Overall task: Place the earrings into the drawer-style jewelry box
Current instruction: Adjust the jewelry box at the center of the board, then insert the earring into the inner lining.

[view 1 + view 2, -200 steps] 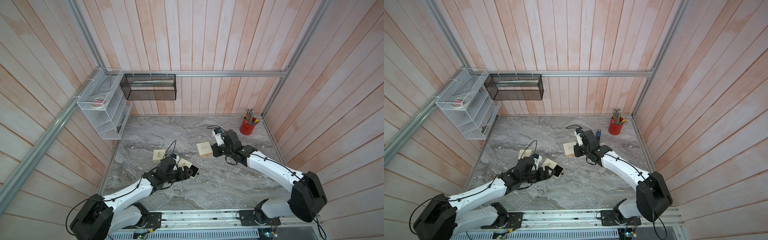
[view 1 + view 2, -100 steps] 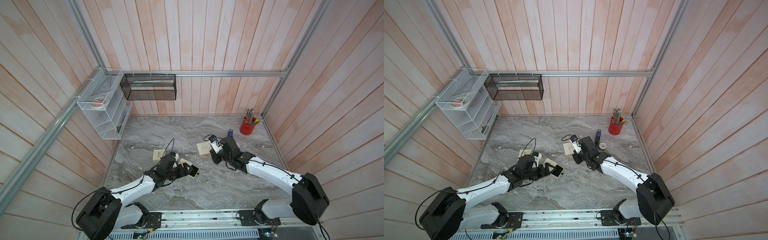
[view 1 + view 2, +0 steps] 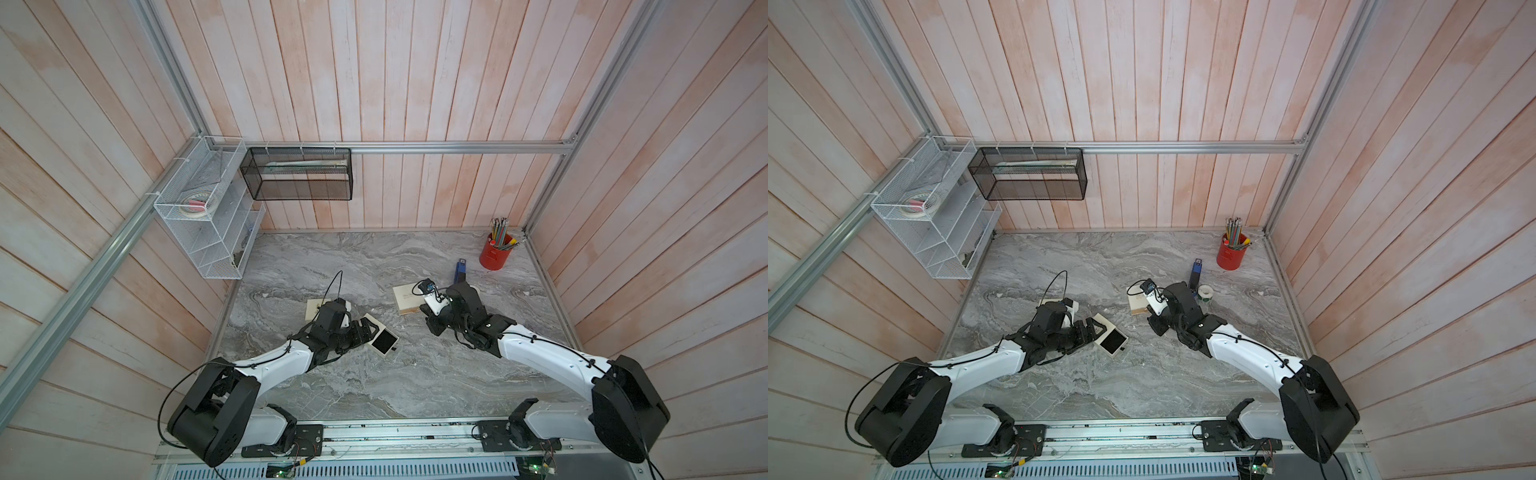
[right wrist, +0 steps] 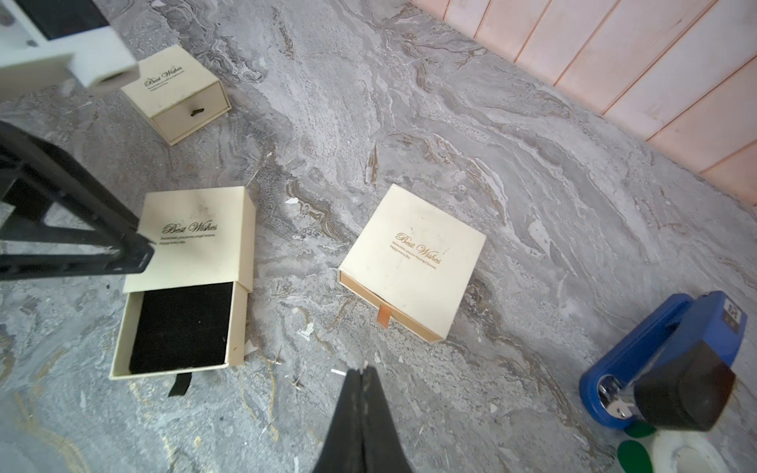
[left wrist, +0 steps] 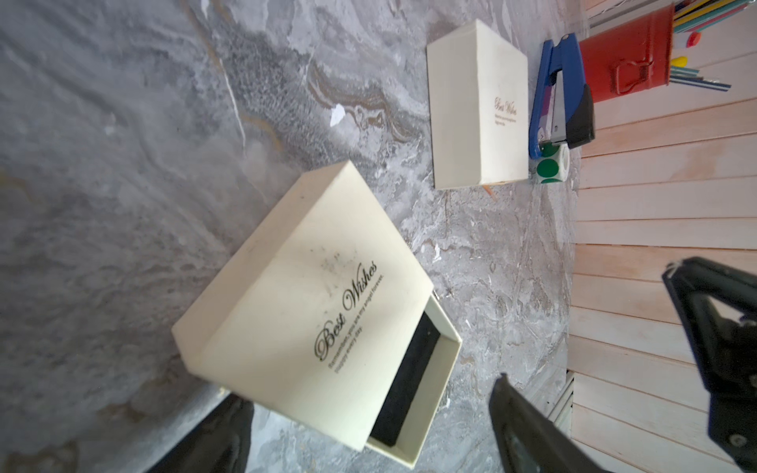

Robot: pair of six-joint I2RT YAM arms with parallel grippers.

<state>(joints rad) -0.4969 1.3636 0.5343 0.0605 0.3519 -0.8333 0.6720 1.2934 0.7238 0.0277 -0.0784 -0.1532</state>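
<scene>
- The grey marble tabletop (image 3: pixel 374 257) carries three cream boxes, a cup, a stapler and a sticker roll.
- The left tool (image 3: pixel 365 332) sits low at the drawer-style jewelry box (image 4: pixel 192 237). Its jaws stand wide apart with the near end of the box between them. No clamping contact shows in the left wrist view.
- The right tool (image 4: pixel 360 381) has its jaws pressed together. Its tip hangs over bare tabletop between the jewelry box and the tabbed box (image 4: pixel 413 258). Whether anything is pinched in it cannot be told.
- The drawer-style jewelry box lies near the middle of the tabletop, on the left arm's side. Its drawer (image 4: pixel 180 327) is pulled partly out of the sleeve, black lining exposed, with a black pull tab at the front.
- The tabbed box is closed and shows an orange pull tab. It lies well apart from the jewelry box.
- A third box (image 4: pixel 176 90) is closed and lies beside the left arm.
- A red cup (image 3: pixel 494 257) holding pencils stands in the far corner.
- A blue stapler (image 4: pixel 672 360) lies between the cup and the tabbed box.
- A sticker roll (image 5: pixel 551 166) with green dots lies just beside the stapler.
- The earrings are too small to identify in any view.
</scene>
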